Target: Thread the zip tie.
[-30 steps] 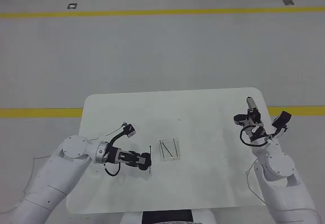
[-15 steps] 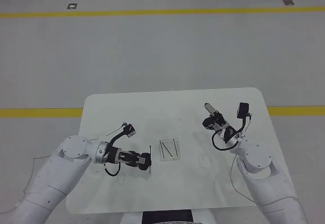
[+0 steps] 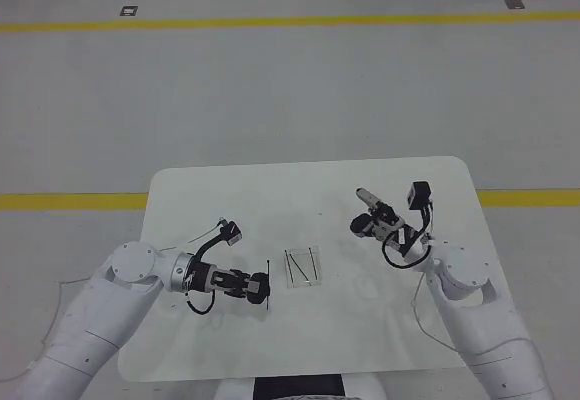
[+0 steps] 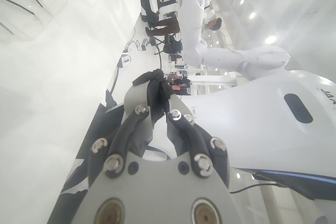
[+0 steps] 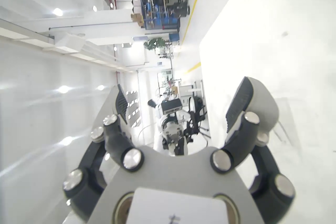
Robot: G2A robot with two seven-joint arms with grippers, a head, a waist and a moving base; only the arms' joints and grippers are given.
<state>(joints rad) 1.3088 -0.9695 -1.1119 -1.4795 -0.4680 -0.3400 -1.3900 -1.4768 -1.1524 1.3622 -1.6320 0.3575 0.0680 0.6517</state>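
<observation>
Middle of the top view: white table (image 3: 400, 180) on a grey floor (image 3: 290, 90) with a yellow line (image 3: 60, 201). The left gripper (image 3: 257, 288), lower left, is pinched on the zip tie (image 3: 268, 270), just beside a clear tray (image 3: 303, 267). The right gripper (image 3: 363, 208), upper right, gapes wide, with bare tabletop around it. The tie's head is hard to make out.

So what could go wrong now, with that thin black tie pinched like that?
The zip tie is very thin and pinched only by the left gripper, so it might twist or slip. The open right gripper, if it crosses over, could bump the clear tray of spare ties lying between them.
</observation>
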